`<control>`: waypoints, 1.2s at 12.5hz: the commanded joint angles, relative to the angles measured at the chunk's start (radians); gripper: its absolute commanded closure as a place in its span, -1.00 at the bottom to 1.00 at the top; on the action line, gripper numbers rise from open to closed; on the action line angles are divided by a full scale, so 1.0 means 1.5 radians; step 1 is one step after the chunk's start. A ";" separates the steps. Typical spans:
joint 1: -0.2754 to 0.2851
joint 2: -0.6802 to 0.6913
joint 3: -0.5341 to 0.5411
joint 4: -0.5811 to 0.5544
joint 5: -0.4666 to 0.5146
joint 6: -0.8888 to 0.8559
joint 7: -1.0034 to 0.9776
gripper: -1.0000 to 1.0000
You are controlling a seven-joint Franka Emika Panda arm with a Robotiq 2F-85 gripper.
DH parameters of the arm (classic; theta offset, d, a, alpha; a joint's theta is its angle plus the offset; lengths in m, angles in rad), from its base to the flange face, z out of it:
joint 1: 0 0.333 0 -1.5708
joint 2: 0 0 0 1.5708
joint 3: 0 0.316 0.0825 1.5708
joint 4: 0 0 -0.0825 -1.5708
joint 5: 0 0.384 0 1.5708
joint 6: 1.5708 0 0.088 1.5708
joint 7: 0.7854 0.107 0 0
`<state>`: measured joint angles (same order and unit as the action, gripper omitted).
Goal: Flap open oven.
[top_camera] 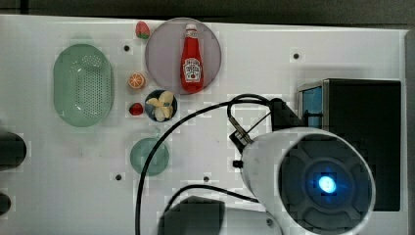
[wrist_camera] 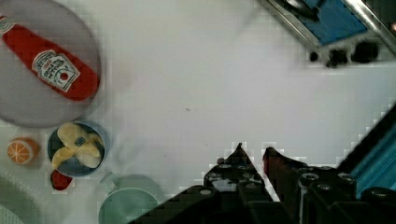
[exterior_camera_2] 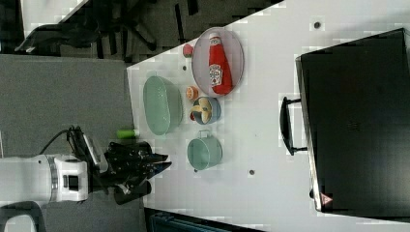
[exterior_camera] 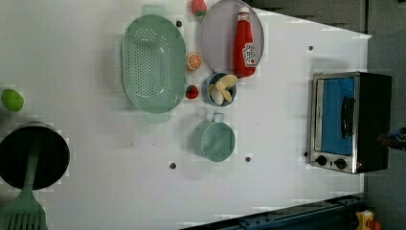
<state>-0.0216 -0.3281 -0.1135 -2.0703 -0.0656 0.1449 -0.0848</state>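
On the white worktop [exterior_camera: 86, 62], the oven [exterior_camera: 348, 122] is sitting at the left view's right edge, its blue-tinted glass door shut and its bar handle and black knobs facing the open surface. Dark flooring is showing beyond the worktop in the right view. The white arm is reaching out level from the right view's left, with the end effector [exterior_camera_2: 163, 162] held high over the worktop, beside the oven. Its black fingers are standing nearly together, a narrow gap between the tips, and are holding nothing (the wrist view shows bare white surface between them). Elsewhere, a perforated green colander [exterior_camera: 153, 62], a teal cup [exterior_camera: 215, 140], a grey round plate [exterior_camera: 218, 36] carrying a glossy red ketchup bottle [exterior_camera: 243, 45], and a small blue bowl [exterior_camera: 221, 90] are lying grouped together.
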 commanded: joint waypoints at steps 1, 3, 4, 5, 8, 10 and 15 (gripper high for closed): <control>-0.025 -0.004 -0.041 -0.019 -0.006 0.032 -0.235 0.65; -0.032 0.012 -0.076 -0.031 -0.007 0.079 -0.382 0.65; -0.036 0.025 -0.095 -0.034 -0.007 0.099 -0.453 0.65; -0.038 0.042 -0.114 -0.035 -0.008 0.119 -0.520 0.65; -0.040 0.105 -0.166 -0.036 -0.008 0.192 -0.660 0.65; -0.042 0.151 -0.190 -0.037 -0.008 0.245 -0.702 0.65; -0.043 0.250 -0.213 -0.059 -0.008 0.353 -0.714 0.65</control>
<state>-0.1074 0.0540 -0.4382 -2.1602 -0.0811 0.6548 -1.0830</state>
